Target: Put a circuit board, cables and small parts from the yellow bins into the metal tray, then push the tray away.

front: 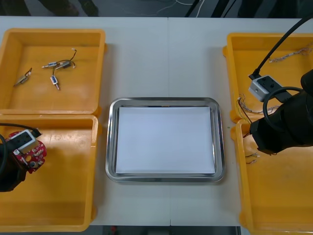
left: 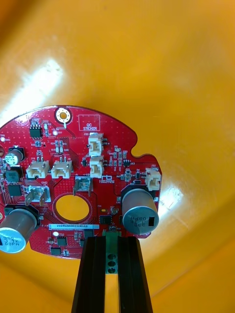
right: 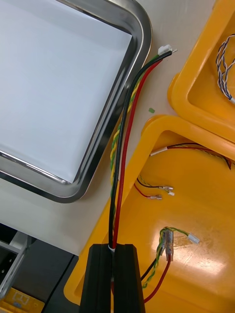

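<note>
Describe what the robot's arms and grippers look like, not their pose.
The left arm and right arm are bulky and black. Each wrist carries a pale grey box: left box, right box, the latter trailing a black cable. The left gripper and right gripper each have two flat, matte black fingers with squared tips.

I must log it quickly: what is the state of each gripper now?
Left gripper: shut on the round red circuit board.
Right gripper: shut on the black, red and yellow cables.
</note>
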Tool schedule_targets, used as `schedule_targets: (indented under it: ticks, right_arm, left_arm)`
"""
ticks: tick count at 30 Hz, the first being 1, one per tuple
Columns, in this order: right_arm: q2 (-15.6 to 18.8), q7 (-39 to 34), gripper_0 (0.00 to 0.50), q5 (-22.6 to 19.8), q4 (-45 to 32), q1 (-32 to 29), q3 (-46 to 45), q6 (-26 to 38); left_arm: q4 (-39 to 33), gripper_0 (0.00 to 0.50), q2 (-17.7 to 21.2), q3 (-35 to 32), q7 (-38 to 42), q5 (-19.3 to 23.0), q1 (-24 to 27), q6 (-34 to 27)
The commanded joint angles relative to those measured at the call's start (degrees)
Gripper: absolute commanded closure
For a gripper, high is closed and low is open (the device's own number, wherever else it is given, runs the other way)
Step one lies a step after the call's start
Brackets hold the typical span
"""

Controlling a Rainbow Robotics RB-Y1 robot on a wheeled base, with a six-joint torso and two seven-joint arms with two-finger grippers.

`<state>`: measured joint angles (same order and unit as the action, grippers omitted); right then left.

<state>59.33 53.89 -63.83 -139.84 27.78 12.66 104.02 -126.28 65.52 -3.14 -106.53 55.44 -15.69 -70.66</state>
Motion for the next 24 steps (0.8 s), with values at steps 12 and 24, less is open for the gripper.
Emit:
schedule_targets:
  ticks: [12,24]
  right_arm:
    - [1.8,2.9,0.500,-0.2,-1.5,1.8,0.8,-0.4]
    - [1.8,2.9,0.500,-0.2,-1.5,1.8,0.8,-0.1]
  left_arm:
    - [-13.2,0.500,-3.7,-4.5,11.2,1.0,9.8,-16.2]
    - [-15.7,0.500,-3.7,4.7,20.4,3.5,26.1,-23.5]
